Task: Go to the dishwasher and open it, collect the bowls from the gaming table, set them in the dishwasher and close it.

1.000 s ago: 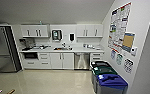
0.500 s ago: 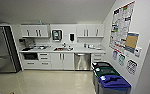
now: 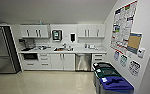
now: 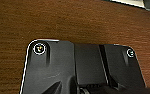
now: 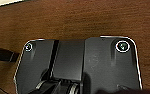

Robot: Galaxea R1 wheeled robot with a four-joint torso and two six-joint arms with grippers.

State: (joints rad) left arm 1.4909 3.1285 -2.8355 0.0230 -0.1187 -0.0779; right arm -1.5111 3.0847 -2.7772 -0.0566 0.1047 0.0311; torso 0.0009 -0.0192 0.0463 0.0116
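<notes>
The dishwasher [image 3: 83, 62] is the silver-grey front set in the white lower cabinets, to the right of the sink [image 3: 63, 49], and its door is shut. It stands across the room from me, straight ahead in the head view. The bowls and the gaming table are out of view. In the left wrist view the dark robot plate [image 4: 53, 67] hangs over a brown wooden surface [image 4: 66, 22]. The right wrist view has the same dark plate [image 5: 91, 65] over brown wood [image 5: 78, 20].
A steel fridge [image 3: 1, 50] stands at the left and a black built-in oven [image 3: 30, 56] sits under the counter. Along the right wall stand three bins, blue-lidded [image 3: 115, 84], green-lidded [image 3: 108, 72] and black [image 3: 102, 65]. Pale floor [image 3: 46, 82] lies between me and the cabinets.
The whole head picture has shifted slightly, so the camera has moved a little. Nothing in the kitchen itself has moved.
</notes>
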